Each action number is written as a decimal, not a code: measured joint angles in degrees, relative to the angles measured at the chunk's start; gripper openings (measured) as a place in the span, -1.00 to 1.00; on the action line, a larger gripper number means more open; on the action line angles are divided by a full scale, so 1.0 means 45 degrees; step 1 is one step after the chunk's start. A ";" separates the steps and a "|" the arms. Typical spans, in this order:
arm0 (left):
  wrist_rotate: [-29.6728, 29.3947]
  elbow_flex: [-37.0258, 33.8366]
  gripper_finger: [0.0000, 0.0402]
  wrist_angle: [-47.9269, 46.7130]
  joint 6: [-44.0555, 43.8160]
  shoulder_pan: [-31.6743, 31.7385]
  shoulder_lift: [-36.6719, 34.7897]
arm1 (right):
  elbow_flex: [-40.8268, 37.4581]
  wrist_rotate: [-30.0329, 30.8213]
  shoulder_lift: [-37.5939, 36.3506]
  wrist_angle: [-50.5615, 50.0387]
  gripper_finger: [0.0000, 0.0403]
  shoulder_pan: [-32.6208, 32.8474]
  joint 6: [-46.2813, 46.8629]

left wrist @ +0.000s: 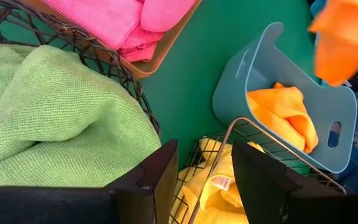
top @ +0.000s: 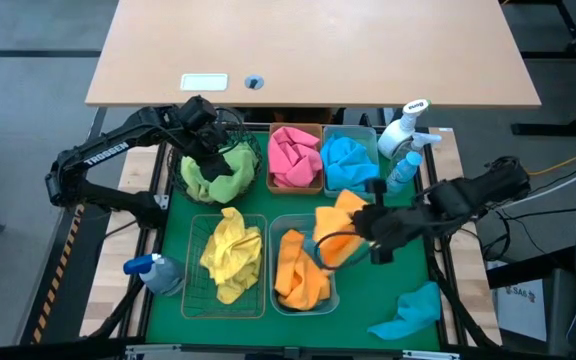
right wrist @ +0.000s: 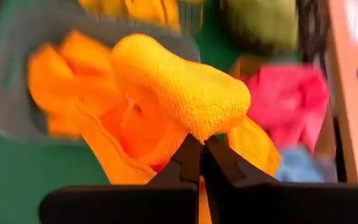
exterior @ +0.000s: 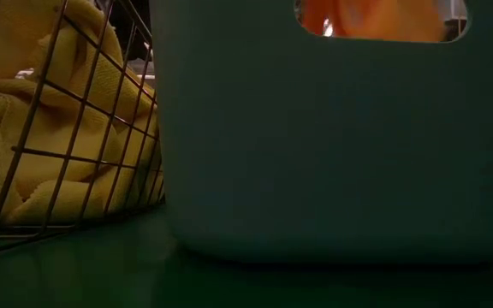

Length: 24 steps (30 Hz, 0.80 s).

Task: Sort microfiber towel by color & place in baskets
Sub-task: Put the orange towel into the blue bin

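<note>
Green mat (top: pixel 288 205) carried five containers in two rows. Far row, from the mat's left edge: dark green wire-mesh basket (top: pixel 230 128), holding a green towel (top: pixel 218 178); amber bin (top: pixel 318 186), holding a pink towel (top: pixel 293 155); blue bin (top: pixel 372 132), holding a blue towel (top: pixel 346 160). Near row: rectangular wire basket (top: pixel 196 262), holding a yellow towel (top: pixel 233 255); pale blue bin (top: pixel 274 232), holding orange towels (top: pixel 298 270). Right gripper (top: pixel 370 228) stood above the mat just right of the pale blue bin, fingers pinched shut on an orange towel (top: pixel 340 228) that hung from them over that bin's right rim; in the right wrist view the cloth (right wrist: pixel 179 87) bulged above the closed fingertips. Left gripper (top: pixel 206 150) sat over the mesh basket, fingers parted; in the left wrist view the fingers (left wrist: pixel 163 174) showed a gap with nothing between them, though whether they touched the green towel (left wrist: pixel 55 118) below could not be told. One loose blue towel (top: pixel 413 310) lay near the mat's near right corner. One spray bottle (top: pixel 158 272) lay at the near left edge; two more (top: pixel 406 135) stood at the far right corner. The low view showed only the wire basket (exterior: pixel 67 154) beside the pale blue bin's wall (exterior: pixel 332 145).
</note>
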 joint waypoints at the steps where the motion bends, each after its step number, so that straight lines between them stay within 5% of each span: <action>1: 0.0000 0.0000 -0.27 0.0000 0.0000 0.0000 0.0000 | 0.0269 0.0005 0.0000 0.0359 -0.98 0.0000 -0.0314; 11: -0.0395 0.0000 -0.27 0.0117 0.0006 0.0000 0.0000 | 0.0803 -0.1968 0.0273 0.4622 -0.97 0.0000 -0.3635; 16: -0.0646 0.0000 -0.27 0.0181 0.0006 0.0000 0.0000 | 0.0803 -0.3289 0.1048 0.5195 -0.98 0.0000 -0.4109; 24: -0.0641 0.0000 -0.27 0.0204 0.0006 0.0000 0.0000 | 0.0800 -0.3485 0.2504 0.5073 -0.96 -0.0047 -0.5276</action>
